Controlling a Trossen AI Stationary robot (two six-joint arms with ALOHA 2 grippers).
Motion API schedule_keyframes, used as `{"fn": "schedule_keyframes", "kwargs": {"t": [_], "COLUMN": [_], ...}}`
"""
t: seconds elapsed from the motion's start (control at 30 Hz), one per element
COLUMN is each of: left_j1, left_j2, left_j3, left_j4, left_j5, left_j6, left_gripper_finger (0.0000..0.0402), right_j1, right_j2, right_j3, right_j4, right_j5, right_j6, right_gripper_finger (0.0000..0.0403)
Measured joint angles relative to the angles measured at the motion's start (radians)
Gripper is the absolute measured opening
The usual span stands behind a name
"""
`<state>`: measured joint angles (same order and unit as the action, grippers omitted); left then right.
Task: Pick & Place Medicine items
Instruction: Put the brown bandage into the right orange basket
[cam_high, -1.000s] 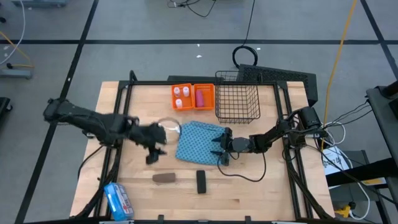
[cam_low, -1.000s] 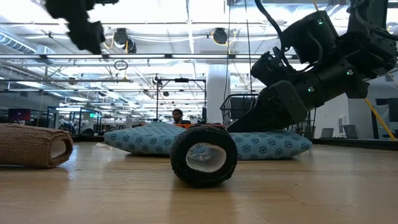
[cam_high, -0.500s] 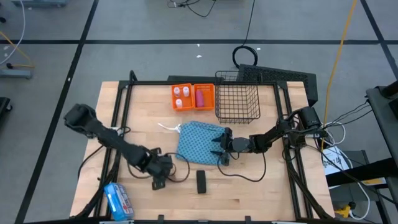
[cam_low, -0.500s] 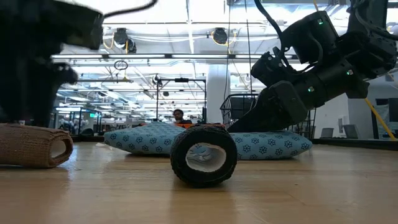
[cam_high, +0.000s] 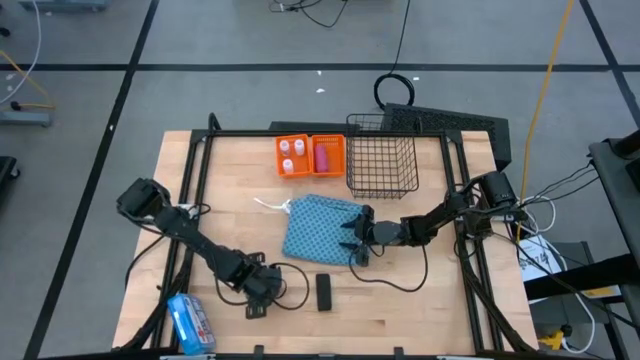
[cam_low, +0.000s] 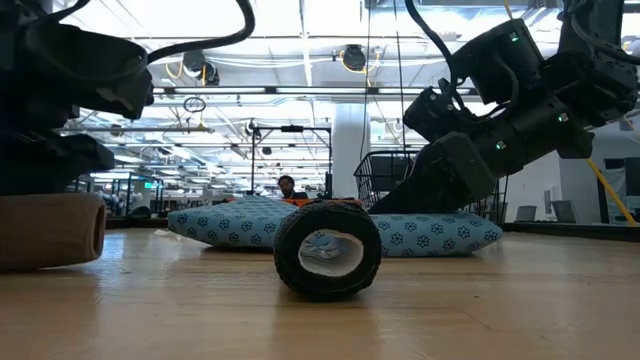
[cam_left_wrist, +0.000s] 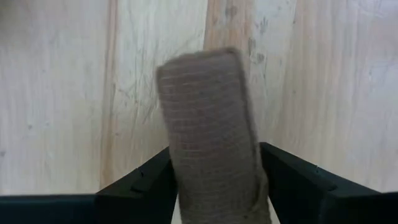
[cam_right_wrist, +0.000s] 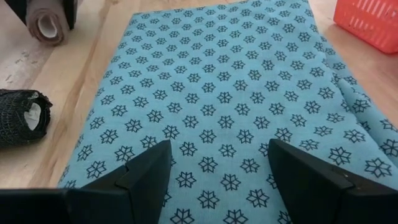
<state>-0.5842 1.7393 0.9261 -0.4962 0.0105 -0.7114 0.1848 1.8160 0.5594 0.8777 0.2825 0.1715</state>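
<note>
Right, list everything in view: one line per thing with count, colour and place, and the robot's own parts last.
Brown bandage roll: one, brown, near edge of table, between the left hand's fingers.
Black bandage roll: one, black, near edge, right of the brown one.
Patterned cloth: one, blue, table centre.
Orange tray: one, two compartments, far side.
White bottles: about three, white, tray's left compartment.
Pink tube: one, pink, tray's right compartment.
Wire basket: one, black, right of the tray.
Packet: one, blue and white, near left corner.
Table: one, light wood.
Left hand: black, around the brown roll.
Right hand: black, open, on the cloth's right edge.
</note>
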Motion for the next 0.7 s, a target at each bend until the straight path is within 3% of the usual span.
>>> {"fn": "schedule_keyframes", "kwargs": {"t": [0.17,0.4,0.57,0.7], "left_j1": [0.014,0.088,0.166,0.229], "left_j2": [-0.016,-0.069,-0.153,-0.225], "left_j3": [-0.003,-0.006,-0.006,-0.006], "left_j4": [-0.006,-0.017,0.023,0.137], "left_j5": [-0.008,0.036,-0.002,-0.112], "left_j6": [-0.005,0.010,0.036,0.077], "left_gripper_finger": [0.0194,0.0071,0.0068,0.0071], "right_j1": [0.000,0.000,0.000,0.000], "right_j2": [0.000,0.000,0.000,0.000], "right_j3": [0.000,0.000,0.000,0.000], "right_j4": [0.000,0.017,0.020,0.023], "right_j5": [0.000,0.000,0.000,0.000], "right_j6": [0.000,0.000,0.000,0.000], "right_gripper_finger": [0.0256,0.0256,0.0256,0.0256]}}
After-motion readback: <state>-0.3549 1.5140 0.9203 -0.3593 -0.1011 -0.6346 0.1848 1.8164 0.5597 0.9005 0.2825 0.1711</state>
